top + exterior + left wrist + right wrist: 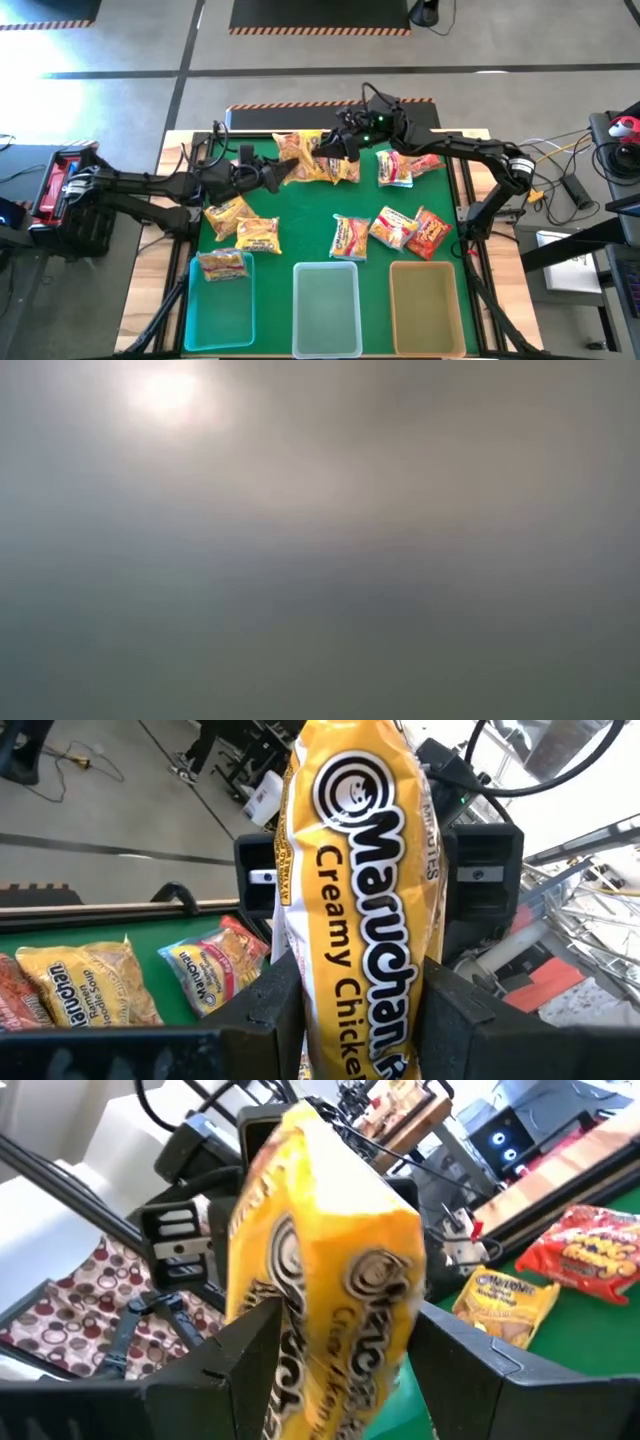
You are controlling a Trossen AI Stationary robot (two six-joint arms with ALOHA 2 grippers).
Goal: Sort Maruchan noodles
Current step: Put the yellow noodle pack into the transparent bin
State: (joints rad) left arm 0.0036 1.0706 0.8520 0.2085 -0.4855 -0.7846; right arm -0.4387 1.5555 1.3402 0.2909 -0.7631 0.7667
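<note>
Both arms met over the upper middle of the green mat in the high view, apparently so that one packet could pass between them. The left gripper was clenched on a yellow Creamy Chicken packet, which stood upright between its fingers in the left wrist view. The right gripper was still part open around a yellow packet, seen bulging between its fingers in the right wrist view; whether this was the same packet cannot be settled.

The other noodle packets lay scattered on the mat, unsorted. Along the lower edge stood three bins: the teal bin at lower left already held one packet, while the clear bin and the tan bin awaited theirs. The low view showed only haze.
</note>
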